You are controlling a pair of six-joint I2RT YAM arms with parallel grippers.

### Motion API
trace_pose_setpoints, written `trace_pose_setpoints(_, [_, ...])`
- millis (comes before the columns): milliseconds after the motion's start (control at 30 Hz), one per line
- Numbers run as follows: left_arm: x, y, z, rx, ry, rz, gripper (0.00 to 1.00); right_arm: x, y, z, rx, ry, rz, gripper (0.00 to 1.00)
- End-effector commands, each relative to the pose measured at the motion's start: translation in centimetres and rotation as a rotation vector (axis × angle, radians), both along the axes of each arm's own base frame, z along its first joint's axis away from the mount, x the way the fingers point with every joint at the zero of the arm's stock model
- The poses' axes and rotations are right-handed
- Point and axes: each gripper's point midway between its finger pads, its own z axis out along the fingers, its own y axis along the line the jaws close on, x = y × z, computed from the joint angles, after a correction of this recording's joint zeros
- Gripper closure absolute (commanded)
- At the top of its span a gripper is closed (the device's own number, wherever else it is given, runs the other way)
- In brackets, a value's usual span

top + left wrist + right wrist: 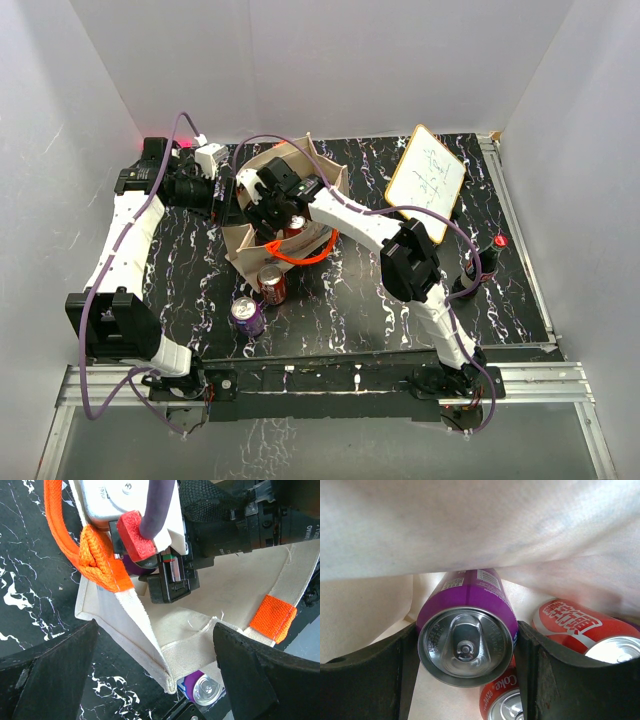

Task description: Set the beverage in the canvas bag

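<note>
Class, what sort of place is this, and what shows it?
Probably a robotics lab test cell: plain white walls box in a black marbled tabletop, two white robot arms are mounted on an aluminium frame, with props: a beige canvas tote and drink cans.

I am working on a black tabletop (350, 295) veined with white (a marble look), and plain white walls (330, 60) are closing it in at the back and on both sides. Soft, even light is falling across it all, while a silver metal rail (540, 382) is running along the near edge of the table.
</note>
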Motion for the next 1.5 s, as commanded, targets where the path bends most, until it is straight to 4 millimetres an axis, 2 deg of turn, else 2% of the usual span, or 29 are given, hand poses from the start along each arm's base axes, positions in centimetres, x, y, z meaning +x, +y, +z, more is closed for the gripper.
trace_pose_setpoints(0, [-0.3, -0.1, 1.4, -0.025, -0.032, -0.012, 0.03, 2.1, 2.3, 2.4, 0.112, -0.098, -0.010, 0.56])
trace_pose_setpoints(200, [-0.3, -0.2, 1.4, -0.028, -0.034, -0.018, 0.03, 2.1, 2.4, 2.0, 0.115, -0.095, -0.006, 0.47])
trace_pose_setpoints(567, [-0.5, 0.0, 1.7, -0.043, -0.041, -0.013, 0.03, 2.5, 3.2, 2.2, 0.166, -0.104, 0.009, 0.24])
trace_pose_setpoints(700, [-0.4, 0.2, 1.6, -0.042, -0.039, -0.008, 0.03, 2.4, 3.4, 2.3, 0.181, -0.101, 0.014, 0.20])
trace_pose_setpoints(1100, [-0.2, 0.4, 1.9, -0.057, -0.043, 0.001, 0.03, 2.6, 2.9, 1.7, 0.169, -0.099, 0.010, 0.21])
trace_pose_setpoints(1467, [-0.1, 0.2, 2.5, -0.088, -0.070, -0.015, 0.03, 4.7, 1.6, 3.2, 0.148, -0.178, -0.032, 0.34])
